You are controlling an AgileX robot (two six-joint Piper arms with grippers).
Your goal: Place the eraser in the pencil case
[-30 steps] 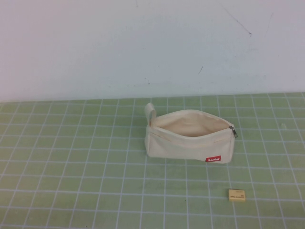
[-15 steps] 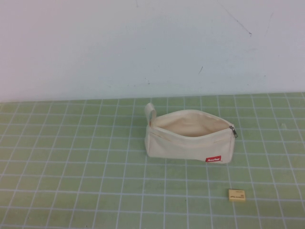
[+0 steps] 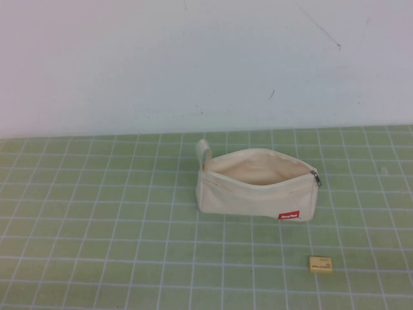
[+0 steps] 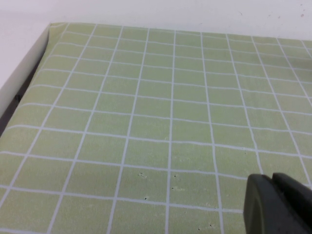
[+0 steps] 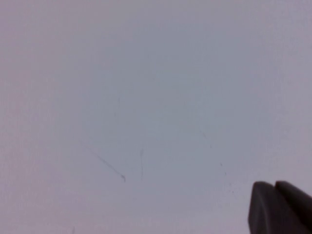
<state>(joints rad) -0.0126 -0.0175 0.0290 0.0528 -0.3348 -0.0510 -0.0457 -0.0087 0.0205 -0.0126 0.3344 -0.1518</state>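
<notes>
The cream pencil case (image 3: 255, 186) lies on the green grid mat at the middle, its zip open and its mouth gaping upward, with a red label (image 3: 288, 215), a loop tab (image 3: 204, 154) and a metal zipper pull (image 3: 315, 178). The small pale yellow eraser (image 3: 321, 263) lies on the mat in front of the case's right end, apart from it. Neither arm shows in the high view. My left gripper (image 4: 271, 181) is shut and empty over bare mat. My right gripper (image 5: 274, 187) is shut and empty, facing the plain wall.
The green grid mat (image 3: 103, 226) covers the table, and a white wall (image 3: 193, 64) rises behind it. In the left wrist view the mat's left edge (image 4: 29, 73) drops off beside a white border.
</notes>
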